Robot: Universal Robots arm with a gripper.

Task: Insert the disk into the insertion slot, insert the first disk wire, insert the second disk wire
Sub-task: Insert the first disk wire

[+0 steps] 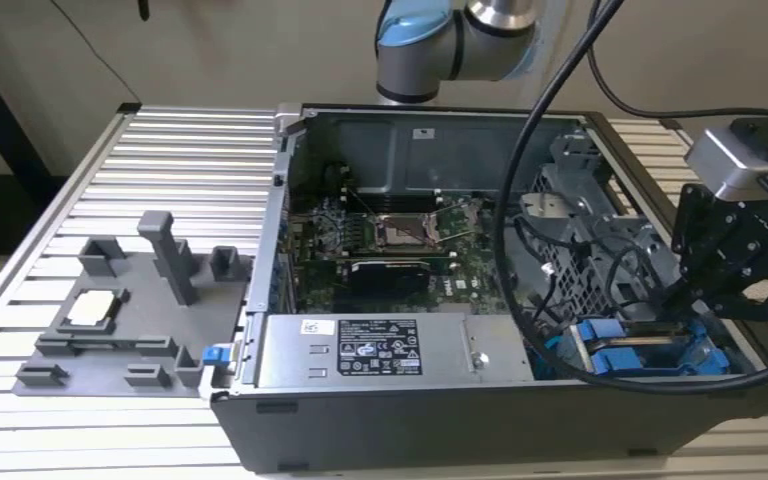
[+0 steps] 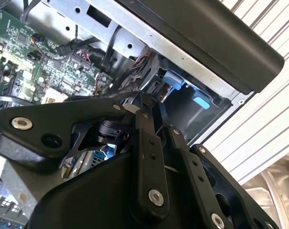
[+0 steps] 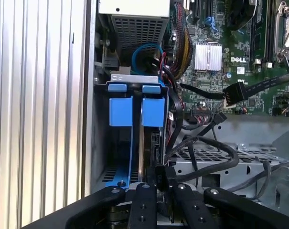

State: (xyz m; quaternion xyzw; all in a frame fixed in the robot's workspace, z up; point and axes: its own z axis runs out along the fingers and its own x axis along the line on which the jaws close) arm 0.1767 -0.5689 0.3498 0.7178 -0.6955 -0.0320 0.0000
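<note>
Slotted aluminium table (image 1: 171, 150), open computer case (image 1: 357, 420). Disk (image 3: 153, 112) seated in insertion slot (image 3: 101, 138). Gripper (image 3: 162, 183) pinched onto black wire connector (image 3: 159, 172). Probably first-wire step: align squarely before pushing.

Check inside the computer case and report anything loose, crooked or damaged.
Nothing looks damaged or spilled. One oddity: in the first wrist view a black cable connector hangs loose over the motherboard, with no visible socket holding it. The blue tabs at the drive bay sit straight and level.
</note>
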